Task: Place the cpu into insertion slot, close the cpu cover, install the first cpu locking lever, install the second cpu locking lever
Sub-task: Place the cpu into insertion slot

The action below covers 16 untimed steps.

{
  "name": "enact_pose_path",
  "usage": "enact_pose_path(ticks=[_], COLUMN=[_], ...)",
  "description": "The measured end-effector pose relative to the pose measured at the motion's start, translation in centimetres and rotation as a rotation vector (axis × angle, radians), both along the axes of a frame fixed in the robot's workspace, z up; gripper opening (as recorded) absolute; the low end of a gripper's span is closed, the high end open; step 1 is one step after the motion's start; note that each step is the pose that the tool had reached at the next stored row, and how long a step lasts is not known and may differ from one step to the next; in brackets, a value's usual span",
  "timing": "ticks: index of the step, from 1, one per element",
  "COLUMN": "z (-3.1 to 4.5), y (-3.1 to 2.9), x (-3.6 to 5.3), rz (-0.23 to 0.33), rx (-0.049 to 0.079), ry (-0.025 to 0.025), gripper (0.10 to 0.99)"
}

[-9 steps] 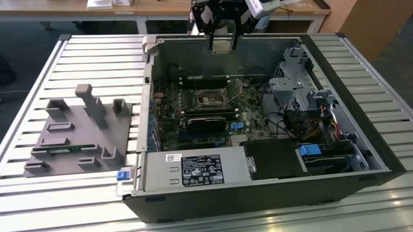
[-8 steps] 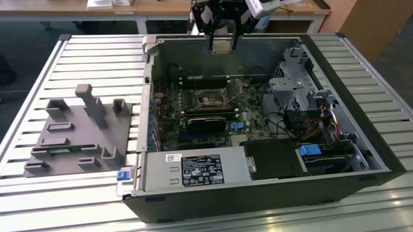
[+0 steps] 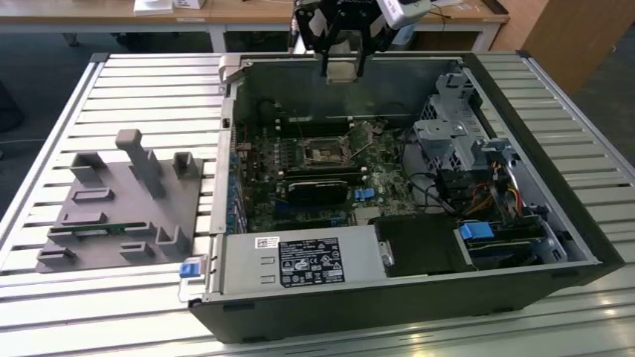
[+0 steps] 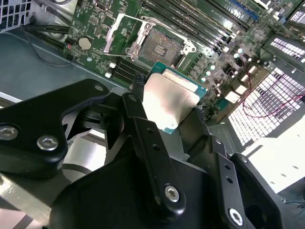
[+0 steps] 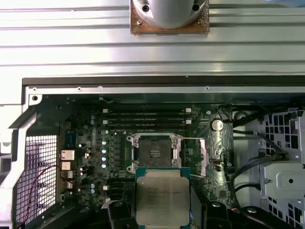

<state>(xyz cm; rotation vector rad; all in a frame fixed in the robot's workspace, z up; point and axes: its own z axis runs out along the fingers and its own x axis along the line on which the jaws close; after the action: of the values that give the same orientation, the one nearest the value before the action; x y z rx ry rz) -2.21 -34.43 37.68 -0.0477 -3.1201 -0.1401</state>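
Note:
My gripper (image 3: 343,74) hangs above the back wall of the open computer case and is shut on the cpu (image 3: 343,69). In both wrist views the cpu (image 4: 174,102) (image 5: 162,195), a pale silver square on a green carrier, sits edge-gripped between the black fingers (image 4: 138,83) (image 5: 118,209). The insertion slot (image 4: 161,45) (image 5: 153,152) (image 3: 326,152) lies uncovered on the green motherboard, well below the chip. The cpu cover (image 4: 121,33) (image 5: 208,153), a silver frame, is swung open beside the slot.
The case walls (image 3: 230,149) ring the motherboard. A power supply (image 3: 293,262) sits at the near side, a drive cage with cables (image 3: 451,145) on the exterior view's right, and memory slots (image 5: 143,119) beside the socket. A grey fixture (image 3: 119,201) stands on the slatted table.

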Motion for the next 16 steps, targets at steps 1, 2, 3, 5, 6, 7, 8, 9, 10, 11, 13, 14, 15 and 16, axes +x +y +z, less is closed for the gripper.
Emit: enact_pose_path(ticks=[1,2,3,5,6,7,8,9,10,11,13,14,15,16], z=[0.00,0.00,0.00,0.00,0.00,0.00,0.00,0.00,0.00,0.00,0.00,0.00,0.00,0.00], y=[0.00,0.00,0.00,0.00,0.00,0.00,0.00,0.00,0.00,0.00,0.00,0.00,0.00,0.00], x=[0.00,0.00,0.00,0.00,0.00,0.00,0.00,0.00,0.00,0.00,0.00,0.00,0.00,0.00], rz=[-0.002,-0.003,-0.006,-0.010,-0.013,-0.015,-0.017,-0.019,-0.020,-0.022,-0.026,-0.027,-0.029,-0.031], rx=[0.000,0.000,0.000,0.000,0.000,0.000,0.000,0.000,0.000,0.000,0.000,0.000,0.000,0.000], ry=[0.0000,0.0000,0.0000,0.0000,0.0000,0.0000,0.0000,0.0000,0.0000,0.0000,0.0000,0.0000,0.0000,0.0000], gripper=[0.541,0.541,0.541,0.541,0.541,0.541,0.541,0.541,0.541,0.541,0.541,0.541,0.541,0.541])
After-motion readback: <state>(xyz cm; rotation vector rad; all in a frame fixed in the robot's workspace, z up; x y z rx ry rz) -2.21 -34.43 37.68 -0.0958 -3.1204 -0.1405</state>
